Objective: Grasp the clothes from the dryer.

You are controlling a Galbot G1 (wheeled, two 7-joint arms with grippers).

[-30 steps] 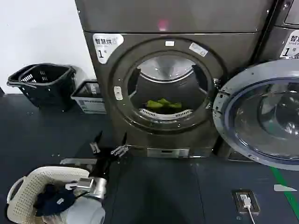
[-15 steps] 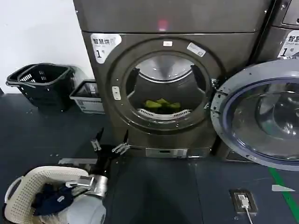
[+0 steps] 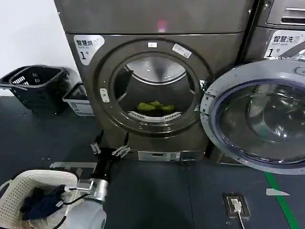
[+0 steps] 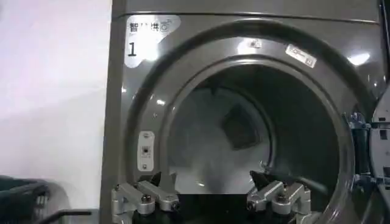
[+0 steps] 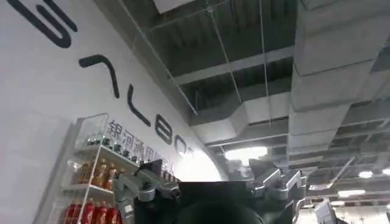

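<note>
A: What did the head view show?

B: The dryer [image 3: 152, 90] stood against a white wall on a dark floor [image 3: 157, 195], its glass door [image 3: 255, 121] swung wide toward the robot's right. The clothes [image 3: 155, 107] lay inside the drum, at the bottom just behind the porthole's lower lip. The left gripper [image 3: 110, 147] hung low in front of the machine, below the porthole's left edge, its fingers spread apart with nothing between them, well short of the clothes.

A: And the room around it?

B: A dark basket [image 3: 35, 88] and a smaller grey crate [image 3: 78, 99] sat by the wall to the left. A white basket [image 3: 28, 188] with dark garments [image 3: 43, 202] stood at the near left. A green stripe [image 3: 283, 200] ran along the floor on the right, with a floor socket [image 3: 235, 205] near it. A second machine [image 3: 281, 33] stood beside the dryer.

A: The left wrist view?

B: It looked straight into the open porthole of the dryer [image 4: 244, 122], the white "1" label [image 4: 143, 36] above. The left gripper [image 4: 213, 193] had its two fingertips wide apart, in front of the lower rim.

A: The right wrist view?

B: It pointed upward at a concrete ceiling [image 5: 292, 67] with ducts and lights, and a shelf of bottles [image 5: 91, 182] against a lettered wall. The right gripper [image 5: 210, 182] had its fingers parted, holding nothing.
</note>
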